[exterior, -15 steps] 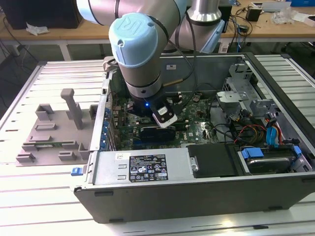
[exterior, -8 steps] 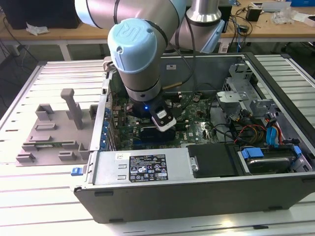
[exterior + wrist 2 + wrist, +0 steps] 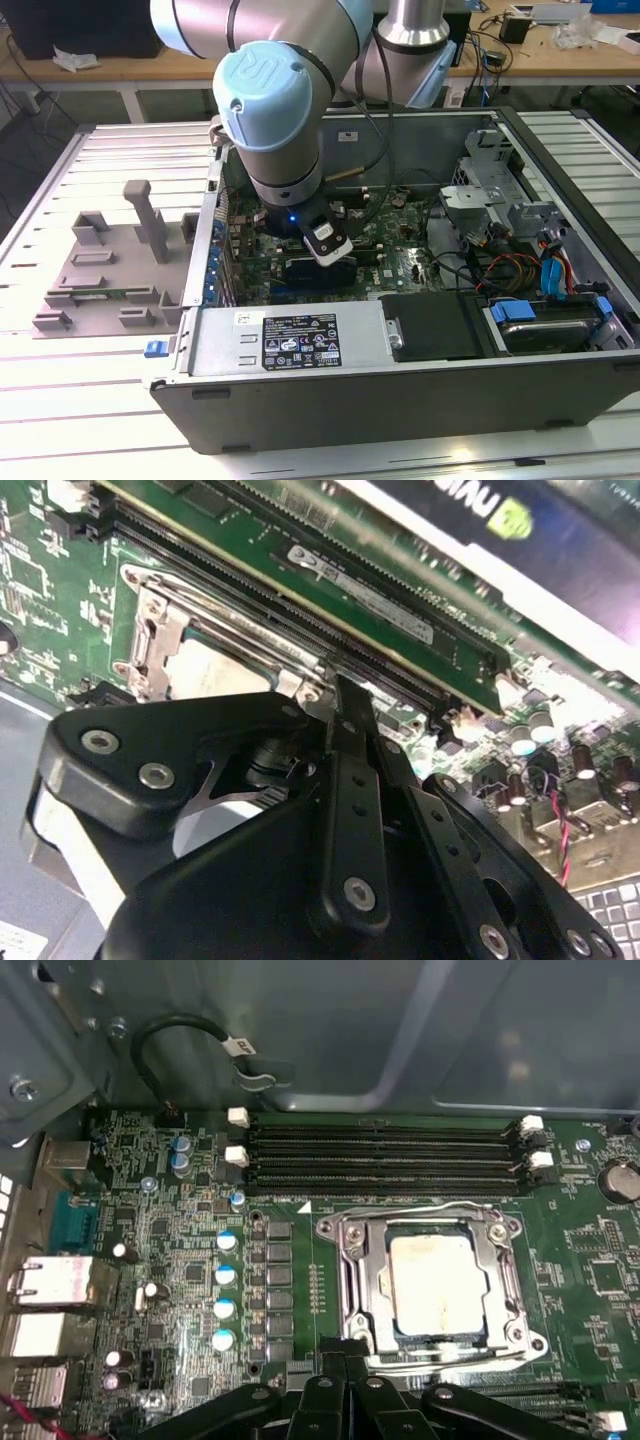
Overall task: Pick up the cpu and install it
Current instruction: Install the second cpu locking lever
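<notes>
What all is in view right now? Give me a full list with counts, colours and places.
computer case: one, grey, open on the slatted table, arm reaching in.
motherboard: one, green, on the case floor.
cpu: one, silver, seated in the socket.
socket frame: one, shiny metal, around the cpu.
memory slots: several, black, mostly empty, beside the socket.
plastic fixture: one, grey, on the table at the exterior view's left of the case.
power supply: one, grey with a black label, along the case's near wall.
cables: several, blue, red and yellow, at the exterior view's right inside the case.
claw: one, black, just at the socket's edge.
</notes>
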